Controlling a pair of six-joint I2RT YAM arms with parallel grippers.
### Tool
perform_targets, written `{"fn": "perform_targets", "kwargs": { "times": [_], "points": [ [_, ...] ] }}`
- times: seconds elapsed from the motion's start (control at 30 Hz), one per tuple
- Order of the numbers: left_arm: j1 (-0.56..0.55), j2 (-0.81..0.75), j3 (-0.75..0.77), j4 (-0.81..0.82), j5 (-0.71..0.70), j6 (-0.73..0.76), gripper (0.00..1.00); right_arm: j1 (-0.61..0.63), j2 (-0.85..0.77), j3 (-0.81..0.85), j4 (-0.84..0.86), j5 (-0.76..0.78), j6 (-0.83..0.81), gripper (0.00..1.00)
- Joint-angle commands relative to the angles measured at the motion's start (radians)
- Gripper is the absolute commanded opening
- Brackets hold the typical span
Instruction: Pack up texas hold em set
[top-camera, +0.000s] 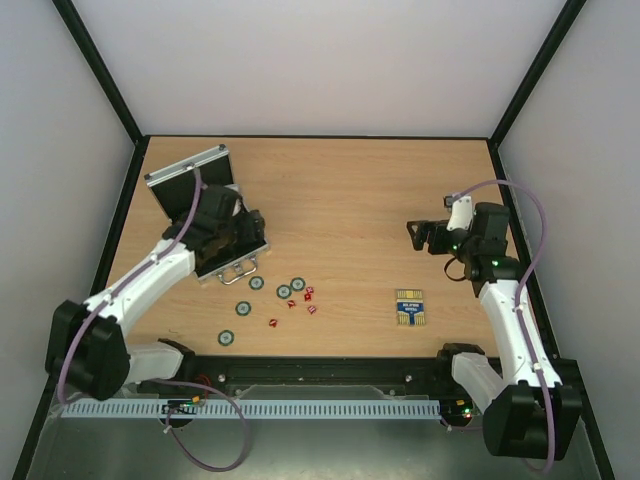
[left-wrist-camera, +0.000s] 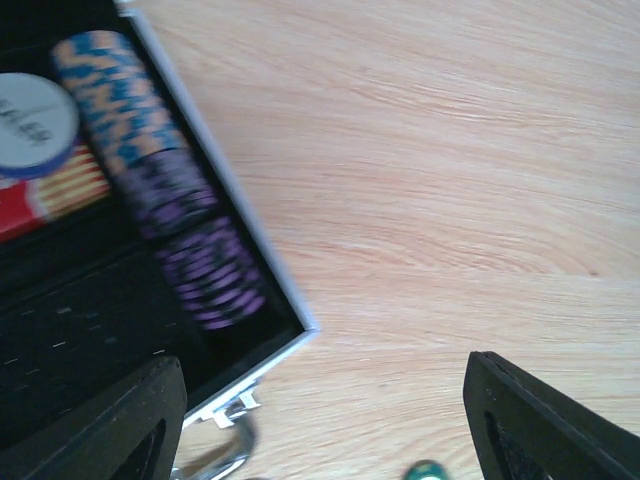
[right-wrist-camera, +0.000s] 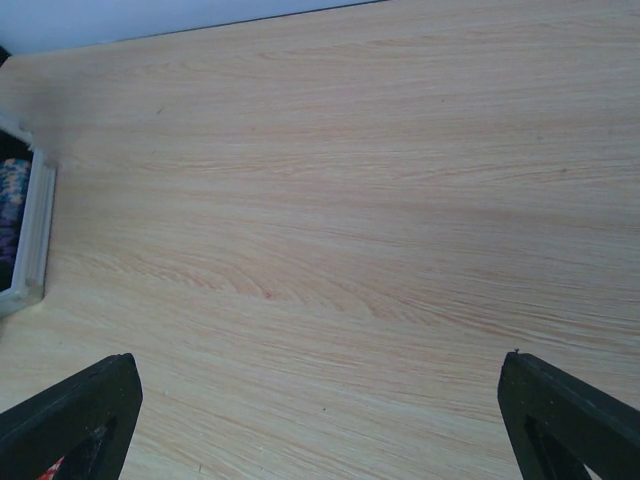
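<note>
The silver case (top-camera: 188, 172) stands open at the left, its lid up. Its black-lined base (left-wrist-camera: 90, 330) holds a row of blue, orange and purple chips (left-wrist-camera: 160, 180) and a white chip (left-wrist-camera: 35, 125). My left gripper (top-camera: 248, 238) hovers open and empty over the case's near right corner (left-wrist-camera: 320, 440), by the metal handle (left-wrist-camera: 215, 460). Several loose chips (top-camera: 284, 291) and tiny red dice (top-camera: 308, 292) lie on the table in front of the case. The blue-and-yellow card deck box (top-camera: 410, 306) lies right of centre. My right gripper (top-camera: 420, 235) is open and empty above bare wood (right-wrist-camera: 320, 440).
Black frame posts and white walls bound the wooden table (top-camera: 350, 200). The case's edge (right-wrist-camera: 30, 240) shows at the left of the right wrist view. One green chip (left-wrist-camera: 430, 470) lies on the table, seen between my left fingers. A black rail (top-camera: 320, 375) runs along the near edge.
</note>
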Motion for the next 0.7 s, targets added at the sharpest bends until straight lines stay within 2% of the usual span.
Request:
{"fn": "perform_targets", "kwargs": {
  "times": [0.0,0.13,0.33,0.5,0.67],
  "points": [
    [-0.066,0.126,0.152,-0.097,0.044,-0.015,0.79,-0.008,-0.026,-0.030,-0.012,-0.059,-0.061,0.99],
    [-0.122,0.256,0.260,-0.166,0.046,-0.011,0.79,-0.010,-0.018,-0.037,-0.021,-0.069,-0.082,0.99],
    [-0.155,0.384,0.369,-0.282,-0.092,-0.100,0.85,-0.010,-0.005,-0.037,-0.039,-0.098,-0.108,0.99],
    [-0.145,0.382,0.377,-0.346,-0.265,-0.195,0.87,-0.011,-0.005,-0.041,-0.039,-0.103,-0.121,0.99],
    [-0.112,0.333,0.354,-0.386,-0.320,-0.219,0.86,-0.011,0.020,-0.036,-0.047,-0.121,-0.126,0.99]
  ]
}}
